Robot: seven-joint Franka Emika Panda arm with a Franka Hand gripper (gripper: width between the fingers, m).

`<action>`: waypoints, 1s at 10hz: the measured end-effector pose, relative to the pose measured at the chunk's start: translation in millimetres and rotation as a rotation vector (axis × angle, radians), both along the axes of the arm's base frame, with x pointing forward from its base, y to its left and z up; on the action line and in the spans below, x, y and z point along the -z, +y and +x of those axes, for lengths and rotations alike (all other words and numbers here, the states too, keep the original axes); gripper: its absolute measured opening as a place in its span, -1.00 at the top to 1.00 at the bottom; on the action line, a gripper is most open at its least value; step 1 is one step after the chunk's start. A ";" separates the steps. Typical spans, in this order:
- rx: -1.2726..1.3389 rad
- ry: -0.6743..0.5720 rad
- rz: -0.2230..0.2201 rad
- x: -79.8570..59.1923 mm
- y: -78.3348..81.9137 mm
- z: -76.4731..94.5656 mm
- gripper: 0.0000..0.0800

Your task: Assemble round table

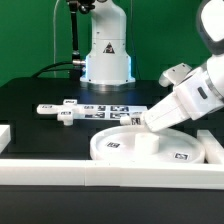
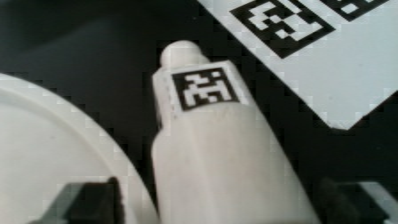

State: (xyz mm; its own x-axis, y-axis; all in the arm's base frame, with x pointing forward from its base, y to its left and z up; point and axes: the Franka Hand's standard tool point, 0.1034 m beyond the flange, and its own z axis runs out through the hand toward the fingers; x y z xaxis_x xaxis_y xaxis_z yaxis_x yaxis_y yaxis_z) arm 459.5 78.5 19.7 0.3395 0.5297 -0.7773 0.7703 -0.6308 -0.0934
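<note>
My gripper (image 2: 222,205) is closing on the white cylinder (image 2: 214,130), which bears a black-and-white tag and sticks out past the dark fingers (image 2: 89,200). In the exterior view the gripper (image 1: 141,121) hangs tilted over the far edge of the large rimmed round disc (image 1: 120,150), with the cylinder's end (image 1: 133,117) just above the rim. The disc lies at the front and has a raised hub (image 1: 148,144). Its rim also shows in the wrist view (image 2: 45,130). The flat cross-shaped piece (image 1: 65,110) lies on the black table toward the exterior view's left.
The marker board (image 1: 110,108) lies flat behind the disc and also shows in the wrist view (image 2: 302,45). White border bars run along the front (image 1: 110,172) and the exterior view's left (image 1: 5,135). The arm's base (image 1: 107,55) stands at the back.
</note>
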 end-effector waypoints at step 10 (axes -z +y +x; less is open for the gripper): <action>0.013 0.032 -0.035 -14.4 -2.0 0.7 -0.02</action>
